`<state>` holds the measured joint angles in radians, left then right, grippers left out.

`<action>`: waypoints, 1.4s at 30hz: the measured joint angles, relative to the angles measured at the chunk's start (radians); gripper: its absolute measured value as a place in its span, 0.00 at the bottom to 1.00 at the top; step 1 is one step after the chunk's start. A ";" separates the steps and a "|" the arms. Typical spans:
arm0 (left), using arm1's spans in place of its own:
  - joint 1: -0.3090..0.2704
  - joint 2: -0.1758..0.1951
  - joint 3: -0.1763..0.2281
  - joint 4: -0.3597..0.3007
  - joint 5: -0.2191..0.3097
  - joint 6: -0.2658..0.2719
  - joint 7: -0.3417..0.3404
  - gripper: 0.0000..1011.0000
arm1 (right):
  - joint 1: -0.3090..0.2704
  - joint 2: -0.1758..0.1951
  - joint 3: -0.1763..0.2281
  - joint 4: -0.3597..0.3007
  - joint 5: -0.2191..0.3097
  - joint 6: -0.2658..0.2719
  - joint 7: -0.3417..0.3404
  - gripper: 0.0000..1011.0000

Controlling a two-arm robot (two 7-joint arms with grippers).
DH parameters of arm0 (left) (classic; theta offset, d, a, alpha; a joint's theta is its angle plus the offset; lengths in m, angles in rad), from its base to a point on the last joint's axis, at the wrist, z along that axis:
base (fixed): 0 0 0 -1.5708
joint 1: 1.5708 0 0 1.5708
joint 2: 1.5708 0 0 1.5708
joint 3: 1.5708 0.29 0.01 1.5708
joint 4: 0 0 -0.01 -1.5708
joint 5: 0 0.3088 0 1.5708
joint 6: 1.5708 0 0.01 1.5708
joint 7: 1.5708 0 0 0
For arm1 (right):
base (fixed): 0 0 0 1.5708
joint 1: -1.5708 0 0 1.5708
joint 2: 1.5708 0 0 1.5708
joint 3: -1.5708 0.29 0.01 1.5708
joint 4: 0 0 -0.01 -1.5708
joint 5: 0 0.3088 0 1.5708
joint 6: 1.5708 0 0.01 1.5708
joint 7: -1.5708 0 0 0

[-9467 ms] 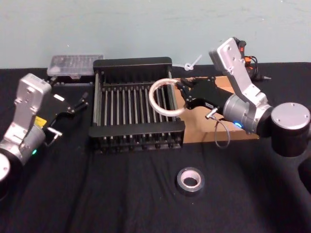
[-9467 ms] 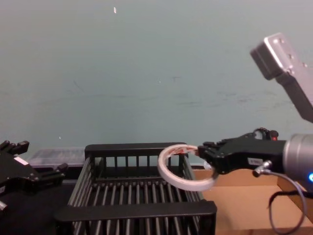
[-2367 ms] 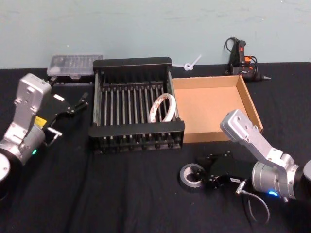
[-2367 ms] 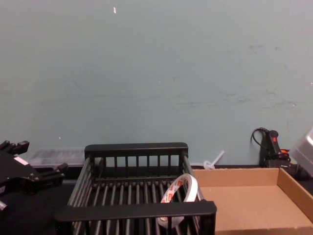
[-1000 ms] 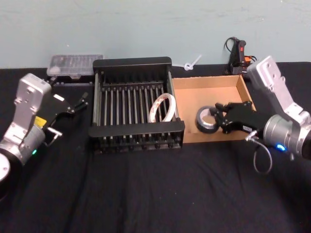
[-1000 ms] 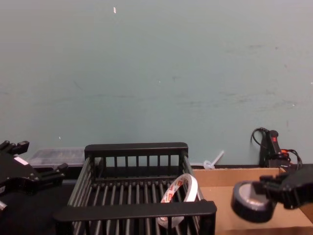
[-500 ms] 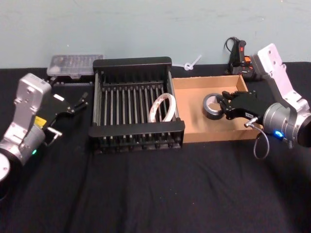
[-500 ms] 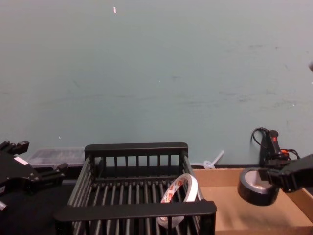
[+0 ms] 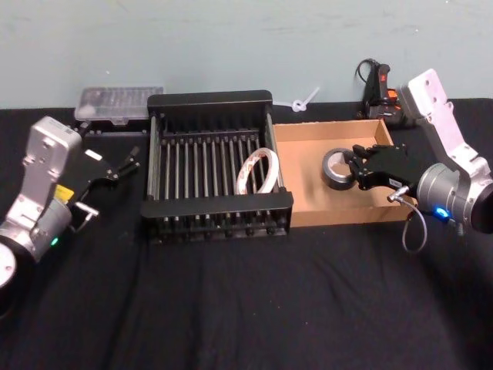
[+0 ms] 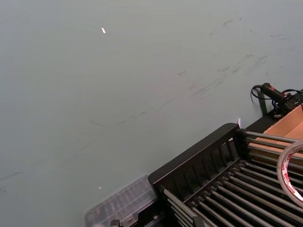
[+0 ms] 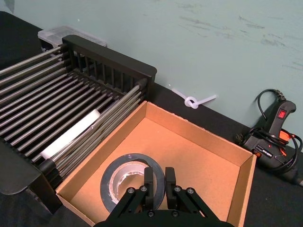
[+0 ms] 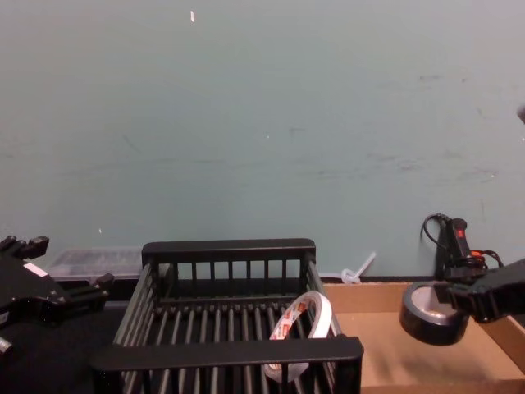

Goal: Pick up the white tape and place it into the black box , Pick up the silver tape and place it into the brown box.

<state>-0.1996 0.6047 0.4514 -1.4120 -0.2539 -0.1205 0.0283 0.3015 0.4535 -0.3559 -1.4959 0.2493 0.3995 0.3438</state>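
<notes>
Black-clothed table [image 9: 231, 308], black box [image 9: 216, 204], brown box [image 9: 308, 208], clear case [image 9: 119, 102], glue gun [image 9: 379, 85], white tie [image 9: 302, 101]

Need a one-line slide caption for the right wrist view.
Right hand grips the thick grey-silver tape roll above the shallow tan cardboard box, beside the black slatted crate.

A clear plastic case [image 9: 119, 103] lies at the back of the black table [image 9: 231, 308] — farther right, a knotted white zip tie [image 9: 303, 101] and a black glue gun [image 9: 381, 89] with its cord, near the teal wall [image 9: 231, 38]
</notes>
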 joint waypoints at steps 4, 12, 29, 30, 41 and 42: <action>0.000 0.000 0.000 0.000 0.000 0.000 0.000 0.99 | 0.000 0.000 0.000 -0.001 0.000 0.000 0.000 0.15; 0.000 0.000 0.000 0.000 0.000 0.000 0.000 0.99 | -0.001 0.001 -0.001 -0.002 0.001 -0.001 0.001 0.32; 0.000 0.000 0.000 0.000 0.000 0.000 0.000 0.99 | -0.001 0.002 -0.001 -0.003 0.002 -0.001 0.001 0.86; 0.000 0.000 0.000 0.000 0.000 0.000 0.000 0.99 | -0.001 0.002 -0.001 -0.003 0.002 -0.001 0.001 0.88; 0.000 0.000 0.000 0.000 0.000 0.000 0.000 0.99 | -0.001 0.002 -0.001 -0.003 0.002 -0.001 0.001 0.99; 0.000 0.000 0.000 0.000 0.000 0.000 0.000 0.99 | -0.001 0.002 -0.001 -0.003 0.002 -0.001 0.001 0.99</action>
<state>-0.1995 0.6047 0.4514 -1.4120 -0.2539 -0.1205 0.0282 0.3003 0.4554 -0.3573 -1.4988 0.2510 0.3984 0.3453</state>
